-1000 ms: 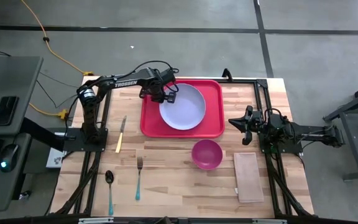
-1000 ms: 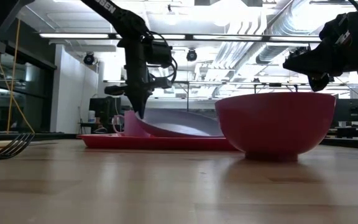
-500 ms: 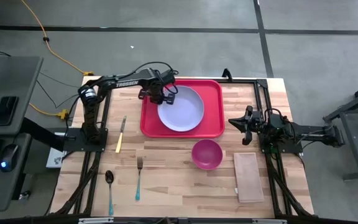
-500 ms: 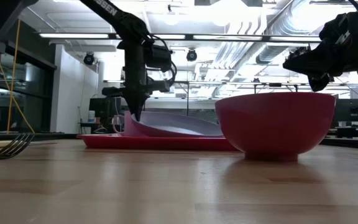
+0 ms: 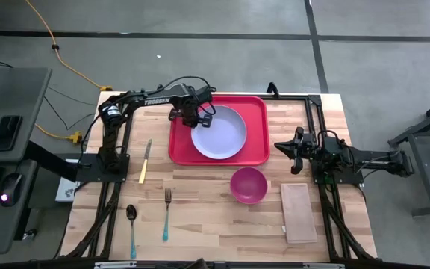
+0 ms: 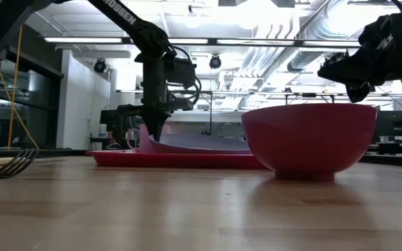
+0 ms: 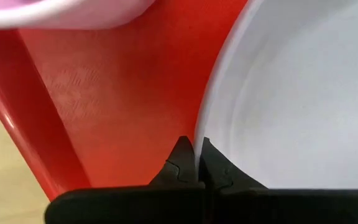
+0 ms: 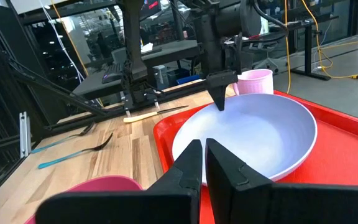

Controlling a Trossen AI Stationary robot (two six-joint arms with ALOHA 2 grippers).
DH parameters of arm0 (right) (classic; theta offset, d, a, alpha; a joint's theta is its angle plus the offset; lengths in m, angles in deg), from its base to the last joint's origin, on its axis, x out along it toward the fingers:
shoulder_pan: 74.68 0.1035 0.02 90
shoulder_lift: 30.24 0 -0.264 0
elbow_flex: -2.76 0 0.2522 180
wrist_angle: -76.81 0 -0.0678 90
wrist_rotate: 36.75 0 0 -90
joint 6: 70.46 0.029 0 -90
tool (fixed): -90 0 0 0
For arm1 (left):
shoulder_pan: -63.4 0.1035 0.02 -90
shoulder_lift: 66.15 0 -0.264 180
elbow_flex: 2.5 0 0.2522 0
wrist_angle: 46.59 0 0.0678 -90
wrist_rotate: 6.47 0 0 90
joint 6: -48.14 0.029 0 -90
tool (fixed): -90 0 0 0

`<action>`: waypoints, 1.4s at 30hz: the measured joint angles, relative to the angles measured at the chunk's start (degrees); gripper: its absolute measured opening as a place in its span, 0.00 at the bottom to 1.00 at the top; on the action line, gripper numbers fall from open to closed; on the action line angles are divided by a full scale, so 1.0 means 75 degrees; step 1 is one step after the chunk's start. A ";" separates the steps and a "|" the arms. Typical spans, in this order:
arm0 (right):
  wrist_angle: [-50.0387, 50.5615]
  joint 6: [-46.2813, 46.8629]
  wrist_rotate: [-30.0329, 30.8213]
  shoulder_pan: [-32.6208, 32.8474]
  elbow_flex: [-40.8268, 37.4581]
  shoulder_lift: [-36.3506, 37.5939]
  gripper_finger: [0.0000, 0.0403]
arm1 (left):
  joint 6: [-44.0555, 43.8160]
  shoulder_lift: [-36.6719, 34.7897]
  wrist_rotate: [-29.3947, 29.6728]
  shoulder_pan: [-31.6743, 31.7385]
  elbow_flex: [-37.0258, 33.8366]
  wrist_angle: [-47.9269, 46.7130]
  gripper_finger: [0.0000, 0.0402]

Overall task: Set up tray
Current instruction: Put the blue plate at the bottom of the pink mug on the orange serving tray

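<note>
Red tray, long axis left-right.

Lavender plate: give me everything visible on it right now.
The plate is round, pale lavender, smooth like plastic, shallow with a raised rim, and empty. It sits on the red tray, with its left edge lifted slightly. The left gripper is shut on its left rim; a pink cup stands behind it.

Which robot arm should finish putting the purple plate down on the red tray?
The left one, probably. The left gripper is already pinching the rim of the plate over the tray, and one side of the plate looks lifted. The right gripper is shut and waits off to the tray's side.
</note>
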 joint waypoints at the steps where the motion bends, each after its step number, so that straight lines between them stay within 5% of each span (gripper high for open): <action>1: 0.0000 0.0000 0.0001 0.0002 0.0003 0.0000 0.00 | -0.0003 0.0003 0.0023 0.0000 0.0000 -0.0003 0.04; 42: 0.0000 0.0003 0.0001 -0.0001 0.0000 0.0000 0.00 | 0.0430 0.0009 0.0119 0.0003 -0.0009 -0.0060 0.14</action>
